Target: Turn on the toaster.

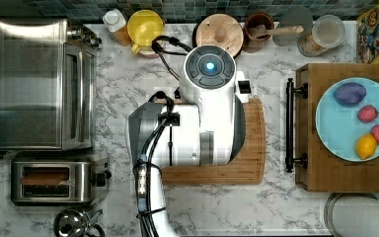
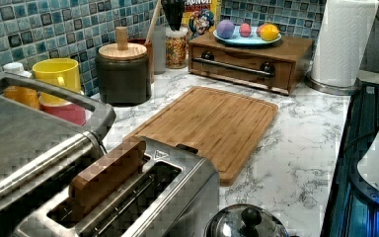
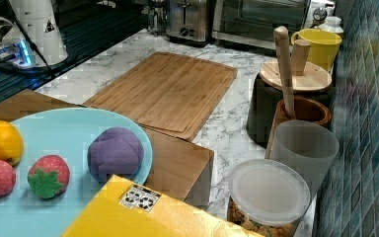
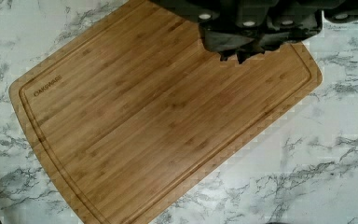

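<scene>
While the toaster (image 1: 54,183) sits at the top view's lower left, hard against the toaster oven (image 1: 44,84) and just above the little steel kettle (image 1: 74,223), nothing has touched it yet. There's a brown slice (image 2: 106,177) standing tall in one of its two slots, so by my read the lever hasn't gone down, and the black knob and lever (image 1: 101,177) face the top view's right, toward the open marble surface (image 1: 123,89). The arm (image 1: 197,123) is parked over the cutting board (image 2: 212,123), well apart from the target; in the wrist view the tool (image 4: 242,53) hangs above the board holding nothing, and whether its jaws are spread or closed I cannot tell. So this looks like the very start, the approach step. The next move calls for a swing across to the toaster's lever end, a drop to lever height, then a downward press, steering clear of the kettle just beside it. Counting up: one toaster, one oven, one kettle, one board, one yellow mug (image 1: 144,27), one wooden-lidded canister (image 1: 219,32), and on the blue plate (image 1: 328,133) four toy fruits: one purple (image 1: 350,94), two strawberries (image 1: 367,113), one lemon (image 1: 366,146).
</scene>
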Available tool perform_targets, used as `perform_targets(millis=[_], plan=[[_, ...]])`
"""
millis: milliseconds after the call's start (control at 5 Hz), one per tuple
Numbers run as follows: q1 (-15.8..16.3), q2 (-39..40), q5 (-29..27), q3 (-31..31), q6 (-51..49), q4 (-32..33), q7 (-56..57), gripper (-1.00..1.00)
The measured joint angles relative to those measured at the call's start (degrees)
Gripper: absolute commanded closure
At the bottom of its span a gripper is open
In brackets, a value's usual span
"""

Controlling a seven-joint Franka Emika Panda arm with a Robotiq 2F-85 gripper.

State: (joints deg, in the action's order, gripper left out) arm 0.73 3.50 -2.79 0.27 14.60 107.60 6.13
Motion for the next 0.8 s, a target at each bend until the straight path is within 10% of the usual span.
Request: perform_targets(millis=[800], plan=[[0.1, 0.2, -0.3, 1.4, 3.6, 2.9, 0.5, 1.0]])
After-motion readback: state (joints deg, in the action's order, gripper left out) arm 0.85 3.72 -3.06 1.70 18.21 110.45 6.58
